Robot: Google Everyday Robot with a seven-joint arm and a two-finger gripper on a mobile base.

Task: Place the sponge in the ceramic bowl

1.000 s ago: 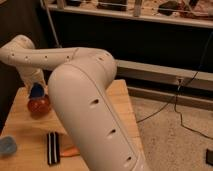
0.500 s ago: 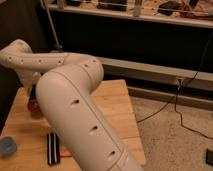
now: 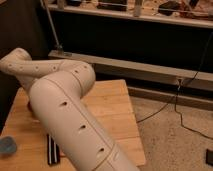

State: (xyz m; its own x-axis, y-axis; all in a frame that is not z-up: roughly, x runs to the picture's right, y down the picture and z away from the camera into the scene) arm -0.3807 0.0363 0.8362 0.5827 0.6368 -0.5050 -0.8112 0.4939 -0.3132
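change: the cream-white, smooth hard-shelled robot arm, dotted with small round holes, covers more of the left but less of the centre than a second ago, and its rounded elbow now bulges over the table's far left
sponge: hidden now; resting or held I cannot tell
ceramic bowl: round, glossy, orange-brown, also behind the arm now, toward the left of the pale planked wooden table
gripper: out of sight behind the arm on the table's left side; wide or closed, I cannot tell
meaning: my guess is that the task is near or at its end; this view does not settle which
textures: matte pale-blue round dish; flat black-and-white striped bar; speckled floor
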